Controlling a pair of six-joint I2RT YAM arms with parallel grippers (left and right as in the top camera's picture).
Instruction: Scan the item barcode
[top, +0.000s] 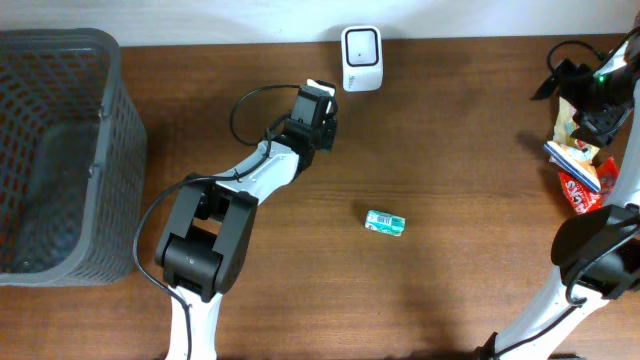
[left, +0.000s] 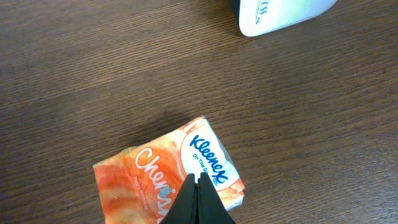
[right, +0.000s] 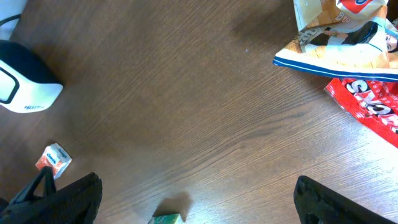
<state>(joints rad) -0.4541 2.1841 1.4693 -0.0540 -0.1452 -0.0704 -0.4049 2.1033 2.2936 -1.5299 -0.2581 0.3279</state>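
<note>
Left end effector (left: 199, 178) is fully closed, its tips meeting over the lower edge of the tissue pack (left: 163, 174); whether it pinches the wrapper is unclear. The pack sits lower centre of the wrist view: orange swirls, blue Kleenex label, no barcode showing. The barcode side probably needs turning squarely toward the scanner (left: 283, 12), upper right on the tabletop (left: 93, 74).

Green pack near centre — basket (top: 128, 130) left, scanner (top: 361, 45) rear
</note>
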